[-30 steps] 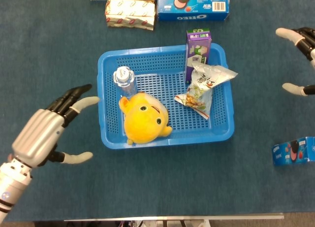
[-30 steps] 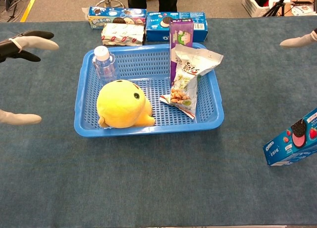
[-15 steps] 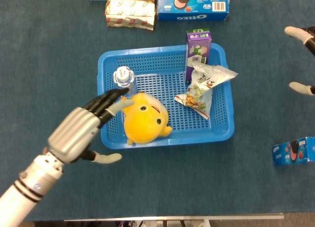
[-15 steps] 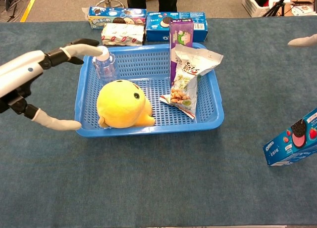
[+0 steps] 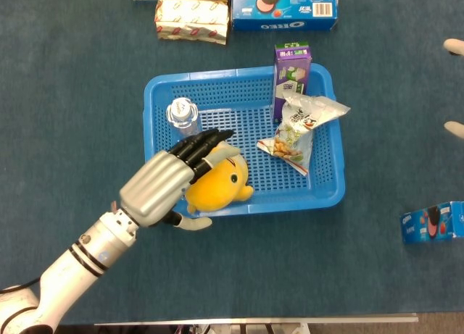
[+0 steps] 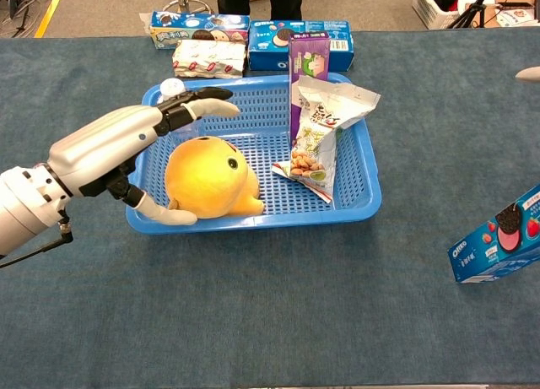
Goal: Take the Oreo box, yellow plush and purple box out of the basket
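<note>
Yellow plush (image 5: 217, 183): left hand (image 5: 163, 185) now spread over it, earlier beside.

The basket (image 5: 155, 95) sits mid-table. In it, the plush (image 6: 209, 180) lies at the front left corner, the water bottle (image 5: 182, 117) behind it. The tall carton (image 6: 308, 68) stands against the back wall near the right corner, the snack bag (image 5: 299, 131) leaning before it. The Oreo box (image 6: 496, 237) stands at the table's right edge.

The left hand (image 5: 163, 185) reaches forward with fingers extended and apart, thumb spread; only fingertips of the right hand (image 5: 454, 88) show.
</note>
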You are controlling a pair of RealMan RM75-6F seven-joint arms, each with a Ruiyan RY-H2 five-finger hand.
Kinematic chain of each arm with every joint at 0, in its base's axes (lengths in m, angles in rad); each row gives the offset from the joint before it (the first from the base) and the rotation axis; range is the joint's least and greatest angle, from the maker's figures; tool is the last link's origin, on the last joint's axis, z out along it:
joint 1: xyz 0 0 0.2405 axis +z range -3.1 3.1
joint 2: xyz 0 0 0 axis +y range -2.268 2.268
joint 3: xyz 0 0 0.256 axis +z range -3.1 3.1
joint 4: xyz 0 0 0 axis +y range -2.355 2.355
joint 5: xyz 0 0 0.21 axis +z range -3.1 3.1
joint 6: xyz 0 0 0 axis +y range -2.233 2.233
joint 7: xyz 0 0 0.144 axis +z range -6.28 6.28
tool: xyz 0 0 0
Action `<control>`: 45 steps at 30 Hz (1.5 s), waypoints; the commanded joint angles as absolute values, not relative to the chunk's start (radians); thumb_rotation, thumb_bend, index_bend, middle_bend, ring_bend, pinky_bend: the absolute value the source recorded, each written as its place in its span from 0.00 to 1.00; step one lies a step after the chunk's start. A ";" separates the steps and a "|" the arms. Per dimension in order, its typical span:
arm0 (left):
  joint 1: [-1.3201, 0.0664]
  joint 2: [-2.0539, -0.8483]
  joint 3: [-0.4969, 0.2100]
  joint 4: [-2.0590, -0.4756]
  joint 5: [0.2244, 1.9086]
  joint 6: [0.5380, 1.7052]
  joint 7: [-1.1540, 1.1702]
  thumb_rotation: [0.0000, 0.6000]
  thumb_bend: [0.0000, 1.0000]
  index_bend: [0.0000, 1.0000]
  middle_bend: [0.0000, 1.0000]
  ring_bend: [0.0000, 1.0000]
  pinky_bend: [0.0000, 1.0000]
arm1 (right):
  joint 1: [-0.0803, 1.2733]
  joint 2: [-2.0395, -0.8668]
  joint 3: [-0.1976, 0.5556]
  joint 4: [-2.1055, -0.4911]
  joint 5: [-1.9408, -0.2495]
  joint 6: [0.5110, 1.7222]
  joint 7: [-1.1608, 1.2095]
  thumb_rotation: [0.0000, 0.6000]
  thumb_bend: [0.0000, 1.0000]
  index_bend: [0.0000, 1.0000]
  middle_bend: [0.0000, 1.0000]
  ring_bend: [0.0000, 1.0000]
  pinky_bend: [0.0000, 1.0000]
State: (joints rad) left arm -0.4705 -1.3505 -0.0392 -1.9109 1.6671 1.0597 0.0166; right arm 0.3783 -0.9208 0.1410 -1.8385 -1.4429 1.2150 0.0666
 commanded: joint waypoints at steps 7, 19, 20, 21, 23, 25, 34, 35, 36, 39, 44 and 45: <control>-0.506 -1.353 -0.034 -1.918 1.609 1.012 0.061 1.00 0.00 0.10 0.00 0.00 0.14 | 0.363 -0.921 0.132 -1.827 -1.450 1.227 0.091 1.00 0.00 0.18 0.27 0.21 0.30; -0.534 -1.367 -0.035 -1.890 1.542 0.990 0.093 1.00 0.00 0.24 0.07 0.06 0.36 | 0.354 -0.928 0.127 -1.819 -1.444 1.227 0.102 1.00 0.00 0.18 0.27 0.21 0.30; -0.535 -1.368 -0.035 -1.889 1.542 0.990 0.092 1.00 0.00 0.25 0.09 0.08 0.39 | 0.354 -0.928 0.126 -1.818 -1.445 1.227 0.103 1.00 0.00 0.18 0.27 0.21 0.30; -0.538 -1.371 -0.035 -1.887 1.542 0.991 0.089 1.00 0.00 0.26 0.09 0.09 0.41 | 0.353 -0.929 0.126 -1.816 -1.443 1.226 0.106 1.00 0.00 0.18 0.27 0.21 0.30; -0.542 -1.380 -0.037 -1.880 1.546 0.996 0.083 1.00 0.00 0.28 0.12 0.12 0.45 | 0.350 -0.930 0.124 -1.813 -1.441 1.225 0.111 1.00 0.00 0.18 0.27 0.21 0.30; -0.543 -1.393 -0.039 -1.870 1.554 1.011 0.076 1.00 0.00 0.30 0.16 0.14 0.48 | 0.348 -0.931 0.123 -1.810 -1.440 1.225 0.116 1.00 0.00 0.18 0.27 0.21 0.30; -0.542 -1.415 -0.038 -1.852 1.555 1.048 0.069 1.00 0.00 0.41 0.35 0.31 0.63 | 0.342 -0.934 0.120 -1.804 -1.439 1.226 0.126 1.00 0.00 0.18 0.27 0.21 0.30; -0.541 -1.414 -0.037 -1.855 1.553 1.050 0.069 1.00 0.00 0.41 0.36 0.32 0.64 | 0.341 -0.935 0.120 -1.803 -1.439 1.226 0.126 1.00 0.00 0.18 0.27 0.21 0.30; -0.541 -1.412 -0.036 -1.859 1.551 1.052 0.070 1.00 0.00 0.42 0.36 0.33 0.66 | 0.341 -0.935 0.120 -1.802 -1.438 1.226 0.127 1.00 0.00 0.18 0.27 0.21 0.30; -0.540 -1.400 -0.033 -1.886 1.552 1.060 0.077 1.00 0.00 0.45 0.39 0.36 0.70 | 0.340 -0.937 0.120 -1.799 -1.437 1.225 0.130 1.00 0.00 0.18 0.27 0.21 0.30; -0.533 -1.359 -0.033 -1.955 1.567 1.088 0.085 1.00 0.00 0.48 0.41 0.39 0.73 | 0.336 -0.937 0.122 -1.796 -1.436 1.232 0.137 1.00 0.00 0.18 0.27 0.21 0.30; -0.531 -1.345 -0.034 -1.974 1.572 1.096 0.089 1.00 0.00 0.48 0.42 0.39 0.73 | 0.334 -0.936 0.122 -1.796 -1.436 1.234 0.138 1.00 0.00 0.18 0.27 0.21 0.30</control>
